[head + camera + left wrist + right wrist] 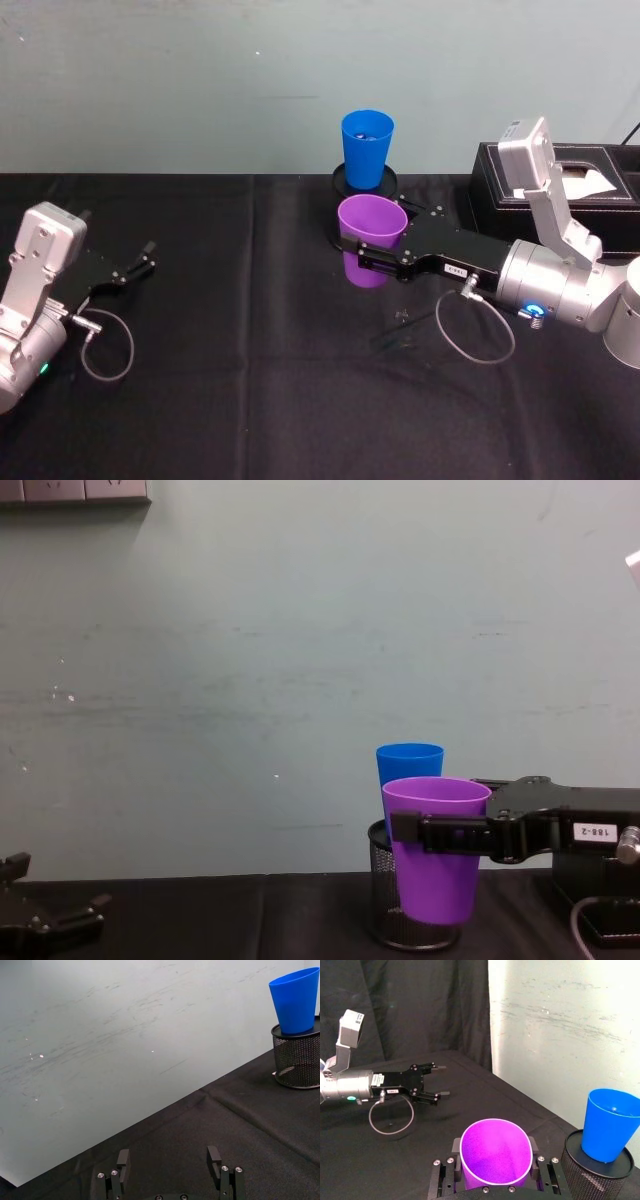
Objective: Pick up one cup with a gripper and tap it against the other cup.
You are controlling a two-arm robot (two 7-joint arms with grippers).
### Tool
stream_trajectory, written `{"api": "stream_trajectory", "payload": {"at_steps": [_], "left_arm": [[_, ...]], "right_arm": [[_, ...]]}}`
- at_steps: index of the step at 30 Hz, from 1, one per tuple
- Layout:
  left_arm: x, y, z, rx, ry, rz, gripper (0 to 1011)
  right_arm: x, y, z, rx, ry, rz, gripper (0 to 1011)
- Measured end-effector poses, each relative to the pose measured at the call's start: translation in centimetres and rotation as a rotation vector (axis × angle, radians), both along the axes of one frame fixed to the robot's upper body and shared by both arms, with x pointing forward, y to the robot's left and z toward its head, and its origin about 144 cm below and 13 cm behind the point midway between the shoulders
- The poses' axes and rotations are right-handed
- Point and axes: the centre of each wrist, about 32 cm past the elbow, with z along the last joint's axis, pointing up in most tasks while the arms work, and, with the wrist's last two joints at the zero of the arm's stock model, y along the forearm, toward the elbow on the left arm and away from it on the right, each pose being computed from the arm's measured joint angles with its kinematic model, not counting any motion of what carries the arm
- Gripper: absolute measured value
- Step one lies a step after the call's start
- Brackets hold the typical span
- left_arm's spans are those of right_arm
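My right gripper (360, 252) is shut on the purple cup (371, 232), holding it upright just off the black cloth. In the right wrist view its fingers (455, 1149) clamp the purple cup (495, 1155) on both sides. The blue cup (367, 148) stands upright on an upturned black mesh pen holder (345, 182) just behind. In the right wrist view a gap separates it from the blue cup (609, 1125). From the chest, the purple cup (437, 875) overlaps the blue cup (408, 760). My left gripper (135, 265) rests open at the far left, nothing between its fingers (123, 1160).
A black tissue box (500, 185) sits at the back right, behind my right arm. The mesh holder (296, 1060) stands close to the pale wall. A cable loop (475, 335) hangs under my right wrist. Open black cloth lies between the two arms.
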Motion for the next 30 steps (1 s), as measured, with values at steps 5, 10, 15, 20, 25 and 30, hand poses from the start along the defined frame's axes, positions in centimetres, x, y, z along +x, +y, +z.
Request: {"api": "stream_trajectory", "payload": {"at_steps": [5, 10, 15, 20, 25, 30], "left_arm": [[0.0, 0.0, 0.0, 0.0, 0.0, 0.0, 1000], [0.0, 0.0, 0.0, 0.0, 0.0, 0.0, 1000], [0.0, 0.0, 0.0, 0.0, 0.0, 0.0, 1000], [0.0, 0.0, 0.0, 0.0, 0.0, 0.0, 1000], [0.0, 0.0, 0.0, 0.0, 0.0, 0.0, 1000], [0.0, 0.0, 0.0, 0.0, 0.0, 0.0, 1000]], "right_arm": [[0.0, 0.0, 0.0, 0.0, 0.0, 0.0, 738], [0.0, 0.0, 0.0, 0.0, 0.0, 0.0, 738], [0.0, 0.0, 0.0, 0.0, 0.0, 0.0, 738], [0.0, 0.0, 0.0, 0.0, 0.0, 0.0, 738], [0.0, 0.0, 0.0, 0.0, 0.0, 0.0, 738], [0.0, 0.02, -0.07, -0.001, -0.003, 0.001, 738]]}}
